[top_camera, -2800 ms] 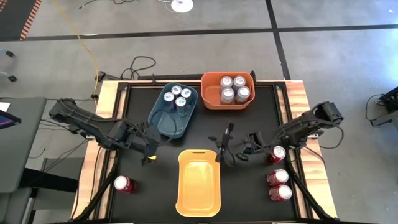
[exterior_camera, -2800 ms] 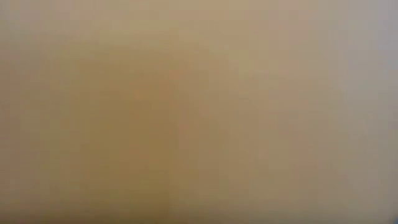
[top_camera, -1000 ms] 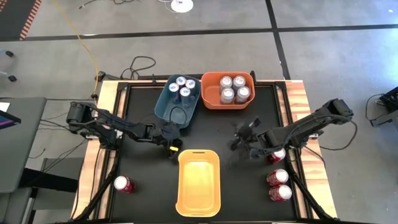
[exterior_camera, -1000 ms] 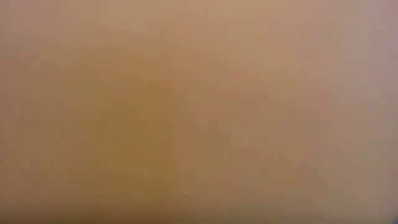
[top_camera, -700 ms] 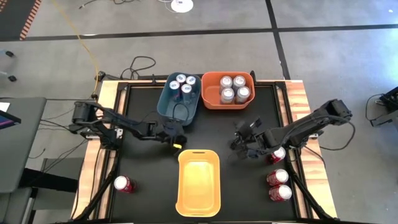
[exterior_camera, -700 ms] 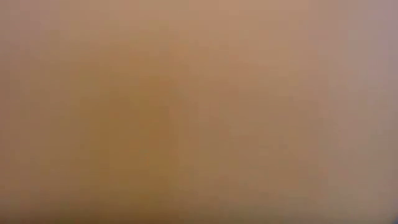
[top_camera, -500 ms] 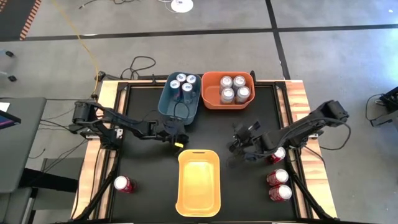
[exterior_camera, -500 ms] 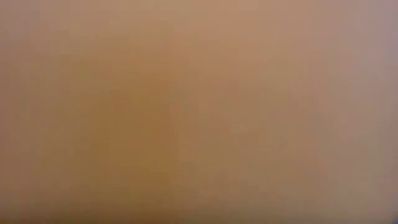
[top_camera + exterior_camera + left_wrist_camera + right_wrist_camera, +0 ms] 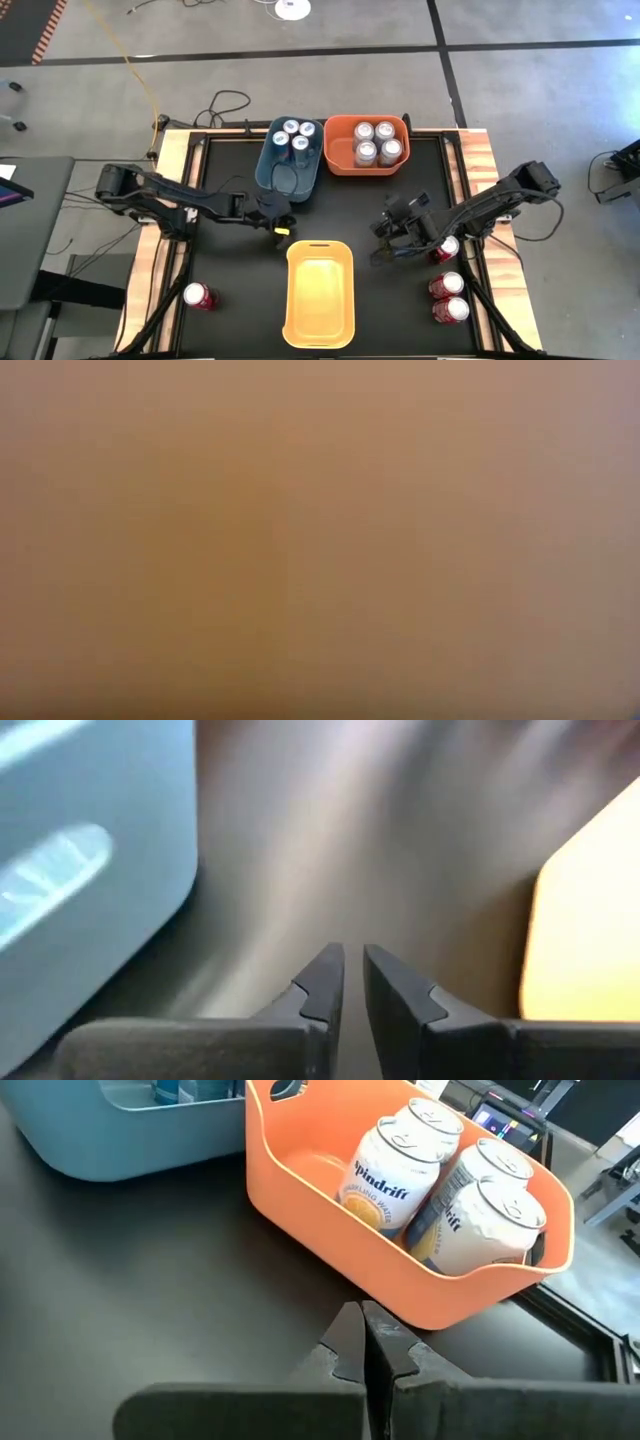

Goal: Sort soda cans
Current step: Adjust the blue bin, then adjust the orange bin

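Several blue soda cans (image 9: pixel 298 132) stand at the far end of the blue bin (image 9: pixel 284 183). Several silver cans (image 9: pixel 405 1165) stand in the orange bin (image 9: pixel 366 164). The yellow bin (image 9: pixel 320 300) holds nothing. One red can (image 9: pixel 198 295) stands upright at the table's near left, and three red cans (image 9: pixel 447 285) stand at the right edge. My left gripper (image 9: pixel 352 952) hangs between the blue and yellow bins, a narrow gap between its fingers and nothing in it. My right gripper (image 9: pixel 362 1315) is shut and empty, right of the yellow bin, pointing toward the orange bin.
The table top is black with wooden side rails (image 9: pixel 482 150). The three bins take up the middle and far part. Bare black surface lies between the yellow bin and the red cans on either side. The low view shows only a tan blur.
My left gripper has risen a little, away from the blue bin's near end. The blue bin's near end has slid slightly toward the table's right, so the bin lies straighter, while its far end shifted slightly farther away. My right gripper has sunk a little and tipped further down.
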Available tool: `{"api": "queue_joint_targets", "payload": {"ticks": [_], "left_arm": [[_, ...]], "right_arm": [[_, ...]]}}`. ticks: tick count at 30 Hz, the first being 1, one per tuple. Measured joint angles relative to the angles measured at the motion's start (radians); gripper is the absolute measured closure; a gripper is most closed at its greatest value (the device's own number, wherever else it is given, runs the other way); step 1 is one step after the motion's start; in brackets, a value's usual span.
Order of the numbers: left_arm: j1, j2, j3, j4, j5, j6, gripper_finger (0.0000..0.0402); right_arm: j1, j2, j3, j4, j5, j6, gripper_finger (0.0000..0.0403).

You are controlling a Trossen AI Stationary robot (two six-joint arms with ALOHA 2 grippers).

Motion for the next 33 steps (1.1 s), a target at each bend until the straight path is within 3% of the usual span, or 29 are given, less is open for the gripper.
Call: {"api": "queue_joint_targets", "payload": {"ticks": [13, 23, 33], "left_arm": [[-0.008, -0.129, 0.0, -0.204, 0.003, 0.012, 0.0365], [-0.01, -0.125, 0.0, -0.177, 0.017, 0.068, 0.0399], [-0.01, -0.13, 0.0, -0.168, 0.01, 0.087, 0.0401]], "right_arm": [[0.002, 0.0, 0.0, 0.037, -0.022, -0.019, 0.0395], [-0.131, 0.0, 0.001, 0.037, -0.121, -0.161, 0.0395], [-0.267, 0.0, 0.179, -0.235, -0.111, -0.163, 0.0395]]}}
